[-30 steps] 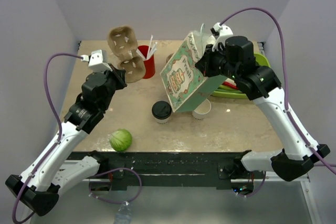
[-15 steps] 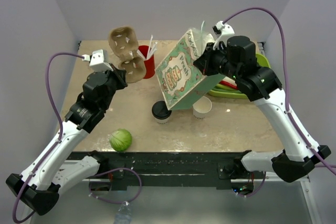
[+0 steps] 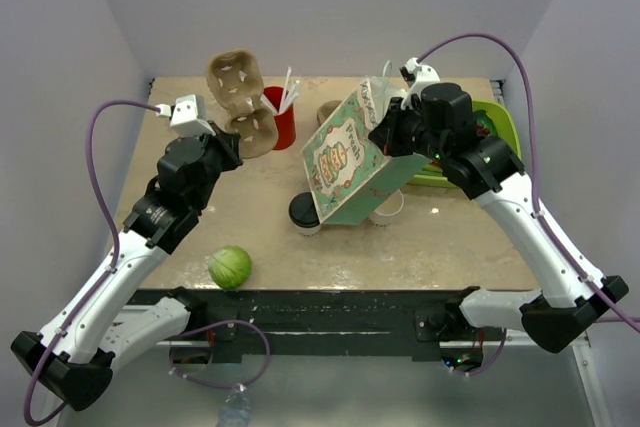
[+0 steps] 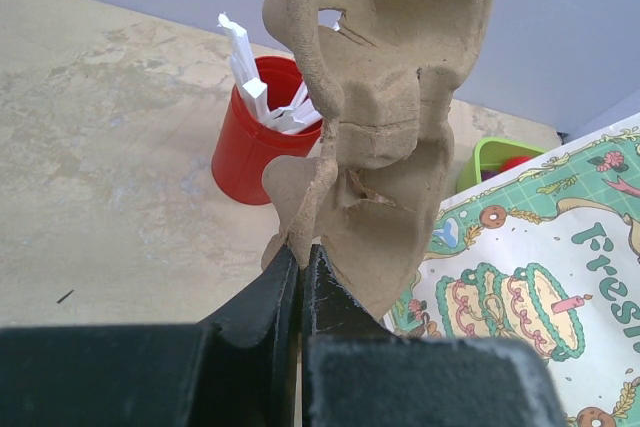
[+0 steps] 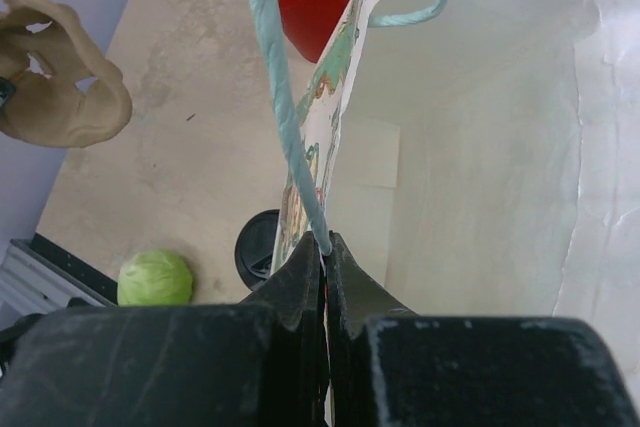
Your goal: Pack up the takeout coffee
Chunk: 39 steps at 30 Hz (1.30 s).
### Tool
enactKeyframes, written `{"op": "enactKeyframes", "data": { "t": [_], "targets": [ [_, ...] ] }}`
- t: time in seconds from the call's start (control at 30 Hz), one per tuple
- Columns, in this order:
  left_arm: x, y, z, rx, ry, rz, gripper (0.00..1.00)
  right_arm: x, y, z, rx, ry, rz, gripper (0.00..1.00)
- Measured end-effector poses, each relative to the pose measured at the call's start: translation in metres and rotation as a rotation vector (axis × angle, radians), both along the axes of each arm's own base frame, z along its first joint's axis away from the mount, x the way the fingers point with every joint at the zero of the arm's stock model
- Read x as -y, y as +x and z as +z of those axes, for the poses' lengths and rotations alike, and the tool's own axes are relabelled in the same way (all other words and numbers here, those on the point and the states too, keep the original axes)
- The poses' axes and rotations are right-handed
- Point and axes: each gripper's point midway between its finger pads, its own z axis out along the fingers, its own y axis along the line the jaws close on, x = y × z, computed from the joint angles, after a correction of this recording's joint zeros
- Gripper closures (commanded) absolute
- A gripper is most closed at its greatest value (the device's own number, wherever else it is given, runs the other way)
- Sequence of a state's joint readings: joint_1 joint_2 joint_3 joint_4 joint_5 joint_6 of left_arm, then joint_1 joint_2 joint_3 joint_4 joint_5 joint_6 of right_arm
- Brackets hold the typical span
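The takeout coffee (image 3: 303,213), a white cup with a black lid (image 5: 256,247), stands mid-table, its right side hidden behind the green cake-print paper bag (image 3: 348,165). My right gripper (image 3: 386,134) is shut on the bag's top rim beside its teal string handle (image 5: 276,97) and holds the bag tilted, mouth up; in the right wrist view its jaws (image 5: 326,243) pinch the edge, with the bag's white inside (image 5: 480,147) to the right. My left gripper (image 3: 231,147) is shut on the edge of a brown cardboard cup carrier (image 4: 390,97), held upright off the table.
A red cup with white straws (image 3: 283,117) stands behind the carrier. A lidless white cup (image 3: 388,209) peeks out at the bag's lower right. A green cabbage (image 3: 230,267) lies near the front edge. A green tray (image 3: 495,127) sits back right.
My right gripper has lowered the bag, so its bottom corner now overlaps the coffee's lid and most of the lidless cup. The left arm and carrier have not moved.
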State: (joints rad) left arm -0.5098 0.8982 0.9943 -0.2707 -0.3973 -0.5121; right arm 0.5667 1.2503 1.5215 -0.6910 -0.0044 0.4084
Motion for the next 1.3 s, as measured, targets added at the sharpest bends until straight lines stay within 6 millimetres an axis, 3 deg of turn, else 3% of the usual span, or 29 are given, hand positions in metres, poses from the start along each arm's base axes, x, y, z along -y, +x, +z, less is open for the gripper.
{"op": "enactKeyframes", "data": {
  "t": [0.7,1.0,1.3],
  "targets": [
    [0.000,-0.001,0.001,0.002,-0.001,0.000,1.00,0.042,-0.009,-0.022,-0.052,-0.152,-0.141,1.00],
    [0.000,-0.001,0.001,0.002,-0.001,0.000,1.00,0.058,-0.006,-0.017,-0.028,-0.222,-0.188,1.00],
    [0.000,0.000,0.000,0.001,0.000,0.000,1.00,0.041,-0.005,-0.026,-0.033,-0.245,-0.079,1.00]
  ]
}}
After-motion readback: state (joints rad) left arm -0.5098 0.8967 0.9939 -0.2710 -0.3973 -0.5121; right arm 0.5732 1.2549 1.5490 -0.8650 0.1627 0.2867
